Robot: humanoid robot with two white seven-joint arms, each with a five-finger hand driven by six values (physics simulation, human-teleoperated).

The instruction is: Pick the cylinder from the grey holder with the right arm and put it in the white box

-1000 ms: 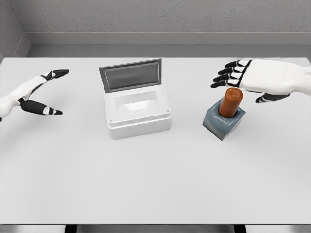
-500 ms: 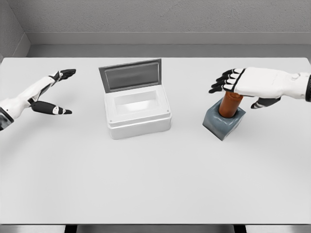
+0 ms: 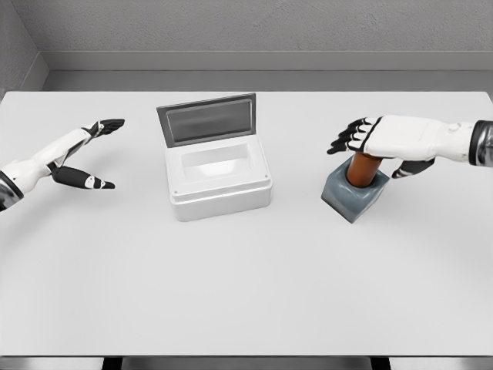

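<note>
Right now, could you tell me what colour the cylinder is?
Orange-brown cylinder, seen in the head view.

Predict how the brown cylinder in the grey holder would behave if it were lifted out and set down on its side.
The cylinder looks rigid and smooth, so it may slip in a loose grip. Being round, it would probably roll on the flat table. Standing tilted in the grey holder, it probably needs pulling along its own lean or it could drag the holder.

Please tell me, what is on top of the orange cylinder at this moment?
The right hand lies over the cylinder, its fingers spread, covering the top end. Whether palm and cylinder touch cannot be seen. The cylinder's lower part is hidden inside the grey holder.
</note>
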